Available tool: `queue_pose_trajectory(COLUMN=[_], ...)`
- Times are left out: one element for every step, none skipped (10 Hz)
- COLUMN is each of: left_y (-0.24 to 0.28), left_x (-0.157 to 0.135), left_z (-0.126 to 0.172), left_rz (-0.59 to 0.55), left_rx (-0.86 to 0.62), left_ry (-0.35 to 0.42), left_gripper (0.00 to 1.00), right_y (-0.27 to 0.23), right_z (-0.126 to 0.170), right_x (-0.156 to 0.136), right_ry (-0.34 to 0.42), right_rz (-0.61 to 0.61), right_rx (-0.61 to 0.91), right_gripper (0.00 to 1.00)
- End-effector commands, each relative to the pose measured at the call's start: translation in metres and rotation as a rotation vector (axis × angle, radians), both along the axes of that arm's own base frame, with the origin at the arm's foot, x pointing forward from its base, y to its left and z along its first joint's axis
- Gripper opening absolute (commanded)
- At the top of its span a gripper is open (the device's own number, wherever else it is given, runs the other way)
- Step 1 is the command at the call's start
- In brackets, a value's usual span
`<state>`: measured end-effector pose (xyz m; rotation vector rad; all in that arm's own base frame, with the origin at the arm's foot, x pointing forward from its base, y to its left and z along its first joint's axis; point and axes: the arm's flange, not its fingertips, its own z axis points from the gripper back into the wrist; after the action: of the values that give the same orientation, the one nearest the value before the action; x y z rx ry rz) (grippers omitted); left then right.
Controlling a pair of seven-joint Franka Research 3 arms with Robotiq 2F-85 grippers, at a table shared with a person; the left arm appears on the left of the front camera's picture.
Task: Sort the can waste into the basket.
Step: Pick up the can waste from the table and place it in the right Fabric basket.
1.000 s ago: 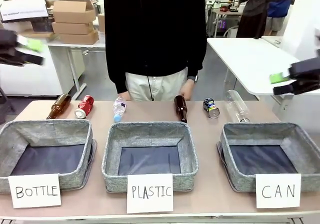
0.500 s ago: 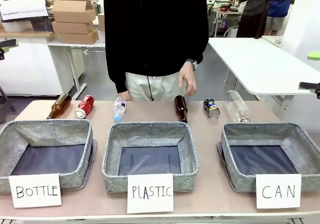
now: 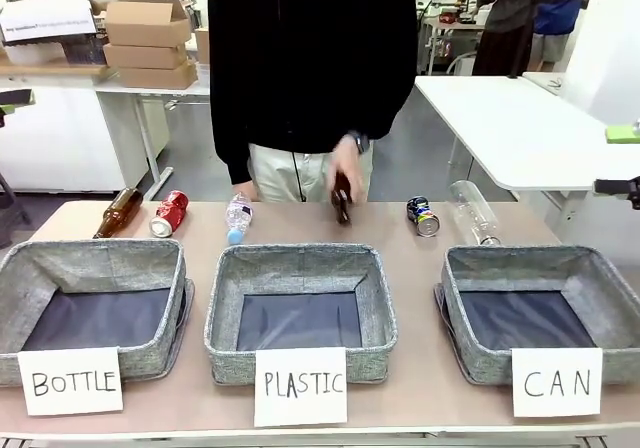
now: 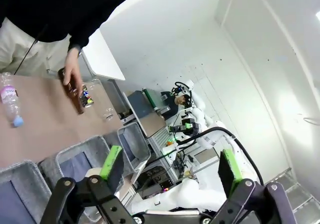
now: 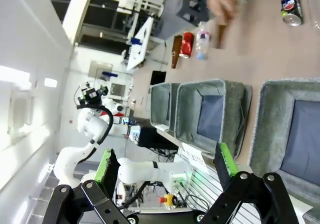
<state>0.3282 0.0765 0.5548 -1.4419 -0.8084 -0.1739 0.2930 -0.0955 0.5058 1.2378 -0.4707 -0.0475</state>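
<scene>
Bench (image 3: 415,298): CAN basket (image 3: 520,256) at the right end, nothing in it. Left claw (image 4: 170,159) and right claw (image 5: 166,163) both spread, holding nothing, high off the bench.

Risks:
- Person's hand (image 3: 347,158) holds a brown bottle (image 3: 342,196) mid-bench, so a reach across could collide with it.
- Red can (image 3: 170,213) lies far left and blue can (image 3: 422,215) near the basket. Both are on their sides and may roll.

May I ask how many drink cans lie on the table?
2: the red can far left beside a brown bottle; the crushed blue can right of centre.
</scene>
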Motion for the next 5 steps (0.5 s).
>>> queue_pose_trajectory(left_y=[0.0, -0.009, -0.013, -0.021, -0.03], left_x=[0.001, 0.015, 0.04, 0.065, 0.092], left_z=[-0.002, 0.008, 0.015, 0.02, 0.021], left_rz=[-0.006, -0.021, 0.165, 0.171, 0.214], left_rx=[-0.006, 0.168, 0.443, 0.606, 0.768], left_ry=[0.002, 0.0, 0.043, 0.092, 0.132], left_gripper=[1.0, 1.0, 1.0, 1.0, 1.0], right_y=[0.0, 0.0, 0.0, 0.0, 0.0], right_z=[0.002, 0.002, 0.002, 0.002, 0.002], right_x=[0.005, 0.005, 0.005, 0.005, 0.005], right_ry=[-0.037, -0.037, -0.037, -0.037, -0.037], right_rz=[-0.003, -0.003, -0.003, -0.003, -0.003], right_rx=[0.016, 0.016, 0.016, 0.016, 0.016], right_gripper=[1.0, 1.0, 1.0, 1.0, 1.0])
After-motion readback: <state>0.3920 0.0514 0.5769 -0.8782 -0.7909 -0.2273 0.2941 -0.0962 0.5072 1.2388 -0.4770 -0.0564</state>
